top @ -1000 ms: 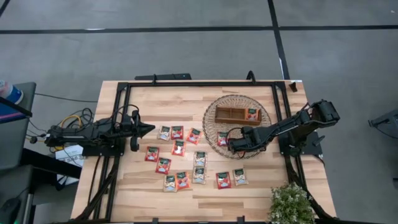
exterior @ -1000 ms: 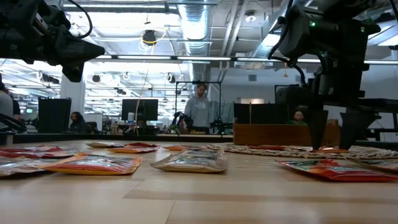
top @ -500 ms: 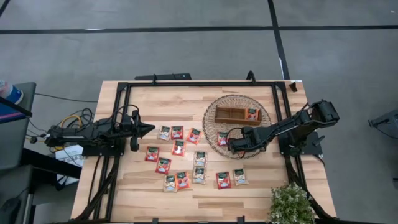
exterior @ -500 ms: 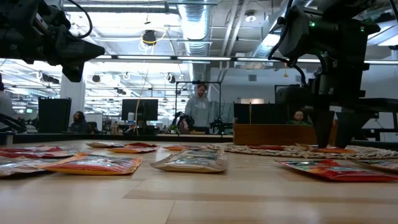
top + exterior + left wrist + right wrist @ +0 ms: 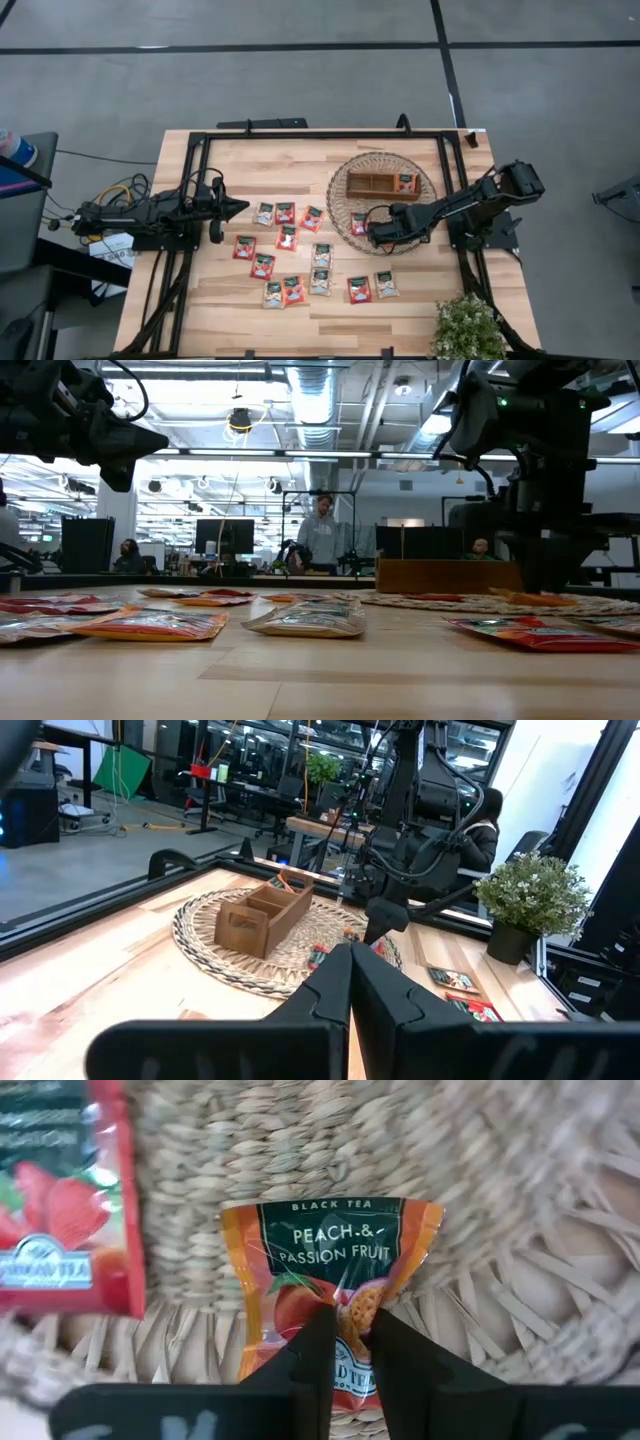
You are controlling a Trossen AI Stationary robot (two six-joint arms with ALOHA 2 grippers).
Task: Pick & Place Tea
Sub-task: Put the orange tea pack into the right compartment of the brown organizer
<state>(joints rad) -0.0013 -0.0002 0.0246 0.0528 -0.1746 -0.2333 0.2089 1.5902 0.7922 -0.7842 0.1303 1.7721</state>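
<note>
An orange tea sachet [image 5: 335, 1240] printed "Peach & Passion Fruit" lies on the round wicker mat [image 5: 345, 200]. My right gripper [image 5: 350, 1325] is over it, pointing down and shut on it; in the high view the gripper [image 5: 372, 232] hides it. A red sachet [image 5: 60, 1210] lies beside it on the mat. Several more sachets [image 5: 290, 265] lie flat on the table. My left gripper [image 5: 235, 207] is held level above the table's left side, shut on nothing. My right gripper pinches the orange sachet between its two fingertips at the printed fruit picture [image 5: 350, 1305], below the sachet's middle. The fingers come from above, pointing down. The foil puckers toward the pinch. The sachet lies on the wicker mat.
An oblong wooden tray [image 5: 380, 184] stands on the mat's far part with an orange sachet [image 5: 406, 183] in its right compartment. A potted plant [image 5: 468, 328] stands at the near right corner. A black frame [image 5: 200, 140] borders the table. People show in the room behind.
My right gripper has stayed over the mat while its fingers have closed from a wide gap to nearly touching, taking hold of the orange sachet.
</note>
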